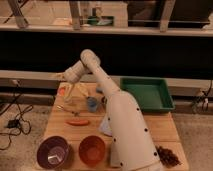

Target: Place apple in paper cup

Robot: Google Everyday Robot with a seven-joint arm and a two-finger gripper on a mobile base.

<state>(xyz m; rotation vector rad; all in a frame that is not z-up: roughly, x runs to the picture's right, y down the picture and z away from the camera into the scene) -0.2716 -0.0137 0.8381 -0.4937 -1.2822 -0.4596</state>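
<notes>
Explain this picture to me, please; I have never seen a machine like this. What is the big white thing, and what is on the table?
The big white shape is a robot arm, seen from a camera looking down its length. At its far end is the hand, hanging over the far left of the wooden table. On the table lie a purple bowl, an orange bowl, a long orange carrot-like piece, a small blue cup and a green tray. I cannot tell whether the hand holds anything.
</notes>
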